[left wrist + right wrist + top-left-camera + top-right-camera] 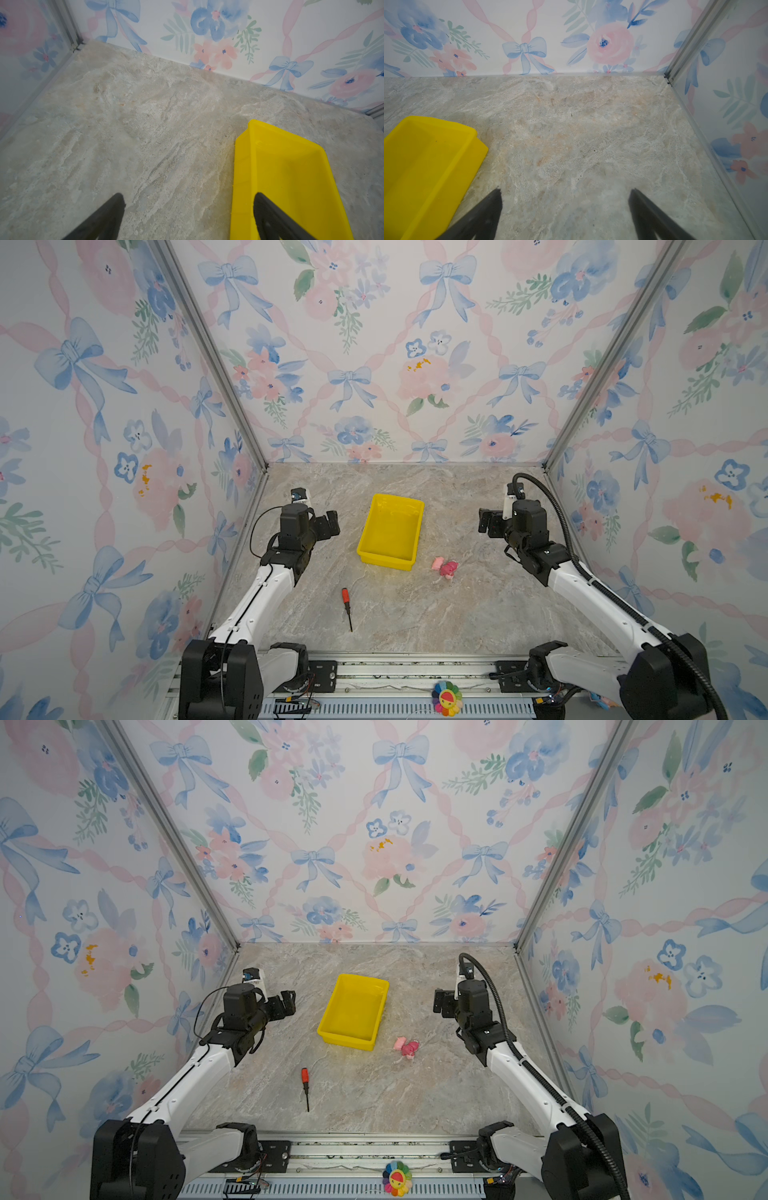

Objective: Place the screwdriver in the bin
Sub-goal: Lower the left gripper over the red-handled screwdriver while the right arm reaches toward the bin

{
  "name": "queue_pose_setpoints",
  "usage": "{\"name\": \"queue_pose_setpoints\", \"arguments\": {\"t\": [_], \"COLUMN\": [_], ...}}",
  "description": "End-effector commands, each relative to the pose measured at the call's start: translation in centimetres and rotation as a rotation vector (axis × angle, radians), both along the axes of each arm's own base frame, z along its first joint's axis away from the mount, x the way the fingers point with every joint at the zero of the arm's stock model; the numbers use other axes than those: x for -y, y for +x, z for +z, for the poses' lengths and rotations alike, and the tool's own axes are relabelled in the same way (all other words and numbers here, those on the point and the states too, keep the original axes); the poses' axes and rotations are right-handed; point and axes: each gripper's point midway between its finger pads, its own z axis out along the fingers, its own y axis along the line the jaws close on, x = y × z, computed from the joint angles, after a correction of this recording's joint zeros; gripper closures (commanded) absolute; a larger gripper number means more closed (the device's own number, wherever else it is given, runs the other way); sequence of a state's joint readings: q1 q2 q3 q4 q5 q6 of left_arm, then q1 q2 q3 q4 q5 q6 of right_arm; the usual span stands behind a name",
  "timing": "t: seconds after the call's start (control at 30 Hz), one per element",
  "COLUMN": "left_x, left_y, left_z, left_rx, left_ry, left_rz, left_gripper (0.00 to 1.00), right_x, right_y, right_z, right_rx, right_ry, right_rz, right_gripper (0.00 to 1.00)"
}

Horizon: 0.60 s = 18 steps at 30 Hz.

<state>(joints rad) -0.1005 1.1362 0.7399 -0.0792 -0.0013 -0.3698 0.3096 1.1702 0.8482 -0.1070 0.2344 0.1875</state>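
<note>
The screwdriver (346,607) (306,1086), with a red-orange handle and thin dark shaft, lies flat on the marble table near the front, left of centre. The yellow bin (374,552) (333,1032) stands empty at mid-table; both wrist views catch part of it (243,166) (475,153). My left gripper (331,524) (287,1004) (188,199) hovers open left of the bin, well behind the screwdriver. My right gripper (484,525) (439,1003) (565,194) hovers open right of the bin. Neither holds anything. The screwdriver is out of both wrist views.
A pink toy (445,568) (406,1047) lies just right of the bin's near corner. Floral walls close the table on three sides. A metal rail (395,672) with a colourful flower sticker (446,698) runs along the front edge.
</note>
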Motion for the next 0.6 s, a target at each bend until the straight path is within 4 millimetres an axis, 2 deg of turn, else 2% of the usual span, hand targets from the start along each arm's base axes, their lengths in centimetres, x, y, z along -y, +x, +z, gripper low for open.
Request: {"name": "queue_pose_setpoints", "arguments": {"t": [0.0,0.13,0.23,0.33,0.57], "left_x": [0.7,1.1,1.0,1.0,3.0], "left_y": [-2.8,-4.4,-5.9,-7.3,-10.8], "left_z": [-0.5,-0.5,-1.4,-2.8,-6.8], "left_rx": [-0.125,-0.171,-0.259,-0.362,-0.566], "left_ry": [-0.087,-0.123,-0.112,-0.107,-0.127], "left_rz": [0.022,0.027,0.055,0.076,0.036], "left_gripper": [0.03,0.03,0.03,0.03,0.03], "right_x": [-1.0,-1.6,-2.3,-3.2,-5.5], "right_y": [-1.3,-1.8,-2.0,-2.3,-3.0], "right_z": [-1.0,-1.5,-1.9,-2.3,-1.9], "right_rx": [-0.150,-0.193,-0.234,-0.259,-0.279], "right_ry": [0.057,0.083,0.101,0.106,0.117], "right_rz": [0.011,0.010,0.030,0.061,0.156], "right_gripper": [0.03,0.03,0.03,0.03,0.03]}}
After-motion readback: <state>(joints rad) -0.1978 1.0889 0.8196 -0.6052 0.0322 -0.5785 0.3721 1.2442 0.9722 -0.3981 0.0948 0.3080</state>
